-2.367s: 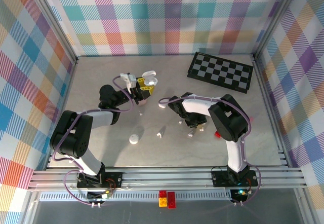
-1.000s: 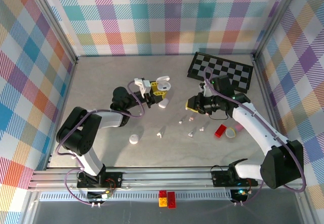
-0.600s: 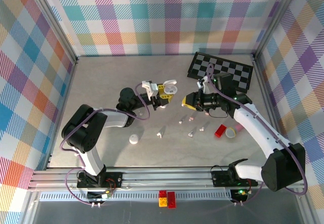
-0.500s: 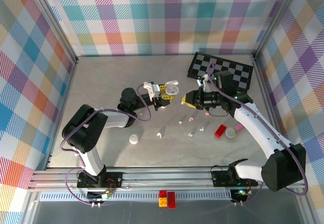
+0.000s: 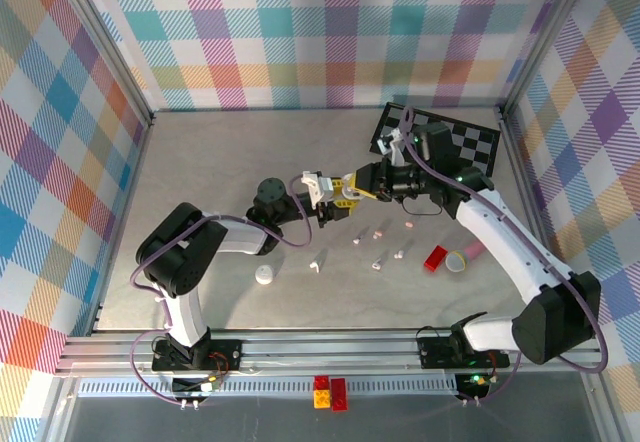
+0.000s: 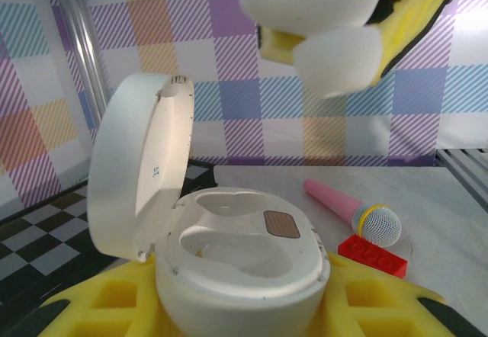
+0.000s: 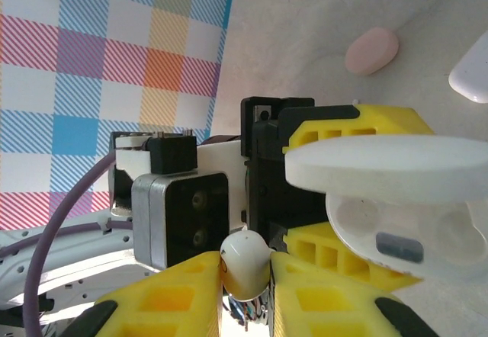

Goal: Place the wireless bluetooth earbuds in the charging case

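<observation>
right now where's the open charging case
In the left wrist view the charging case sits clamped in the left tool, lid open, with the right tool's earbud close above it.

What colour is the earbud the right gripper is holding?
White. The earbud shows best in the right wrist view.

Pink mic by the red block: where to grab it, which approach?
Take the mic by its pink handle, mid-length, coming straight down with jaws across the shaft. It lies flat on the table; the handle is slim and straight, while the rounder mesh head sits close to the red block, probably leaving less finger room.
</observation>
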Robot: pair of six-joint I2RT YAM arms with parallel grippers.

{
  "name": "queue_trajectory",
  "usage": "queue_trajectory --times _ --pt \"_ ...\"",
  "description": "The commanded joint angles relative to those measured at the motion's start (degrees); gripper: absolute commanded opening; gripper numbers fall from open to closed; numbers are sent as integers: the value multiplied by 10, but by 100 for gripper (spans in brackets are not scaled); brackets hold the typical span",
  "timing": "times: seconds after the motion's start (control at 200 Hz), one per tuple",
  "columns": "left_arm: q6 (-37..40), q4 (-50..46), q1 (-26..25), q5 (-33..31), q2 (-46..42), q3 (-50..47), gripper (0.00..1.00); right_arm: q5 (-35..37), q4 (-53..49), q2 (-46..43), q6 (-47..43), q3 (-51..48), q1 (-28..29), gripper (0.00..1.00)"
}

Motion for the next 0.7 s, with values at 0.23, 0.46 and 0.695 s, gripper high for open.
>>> queue_trajectory --times 0.23,0.46,0.695 --pt "-22 45 -9 -8 0 25 37 55 -31 12 -29 20 8 21" --pt "-21 48 -10 -1 -1 27 37 76 -32 12 -35 19 9 20" --pt "-18 49 -13 2 2 28 37 82 -19 11 -33 17 12 20"
